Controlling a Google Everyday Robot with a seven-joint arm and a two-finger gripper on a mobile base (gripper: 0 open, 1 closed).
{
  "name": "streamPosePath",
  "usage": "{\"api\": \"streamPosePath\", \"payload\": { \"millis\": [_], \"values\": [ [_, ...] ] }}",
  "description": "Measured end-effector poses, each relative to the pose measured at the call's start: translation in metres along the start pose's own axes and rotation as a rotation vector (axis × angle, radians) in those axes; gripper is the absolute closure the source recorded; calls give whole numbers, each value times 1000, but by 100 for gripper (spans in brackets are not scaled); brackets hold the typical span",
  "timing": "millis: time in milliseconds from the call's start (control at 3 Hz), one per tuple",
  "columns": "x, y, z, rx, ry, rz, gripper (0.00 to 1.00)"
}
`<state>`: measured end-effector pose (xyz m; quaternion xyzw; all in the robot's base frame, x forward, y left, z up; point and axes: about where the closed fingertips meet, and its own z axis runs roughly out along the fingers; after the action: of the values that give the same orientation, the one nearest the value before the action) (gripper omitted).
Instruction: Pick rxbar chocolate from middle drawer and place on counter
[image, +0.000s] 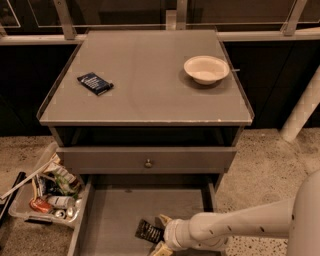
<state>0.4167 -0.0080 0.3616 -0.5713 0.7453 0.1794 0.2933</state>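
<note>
The rxbar chocolate (148, 231), a small flat black wrapper with white lettering, lies on the grey floor of the open middle drawer (125, 210), near its front. My gripper (161, 235) reaches in from the lower right on a white arm, its pale fingers (164, 220) right at the bar's right end. The counter (145, 75) is the broad grey cabinet top above.
On the counter lie a dark blue packet (95, 83) at the left and a white bowl (206, 69) at the right. A closed drawer front with a round knob (148, 163) sits above the open drawer. A clear bin of clutter (47, 192) stands on the floor at the left.
</note>
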Motion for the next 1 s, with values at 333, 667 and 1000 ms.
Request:
{"api": "streamPosePath", "payload": {
  "millis": [333, 667, 1000],
  "values": [
    [0, 0, 0, 0, 0, 0, 42],
    [0, 0, 0, 0, 0, 0, 65],
    [0, 0, 0, 0, 0, 0, 64]
  ]
}}
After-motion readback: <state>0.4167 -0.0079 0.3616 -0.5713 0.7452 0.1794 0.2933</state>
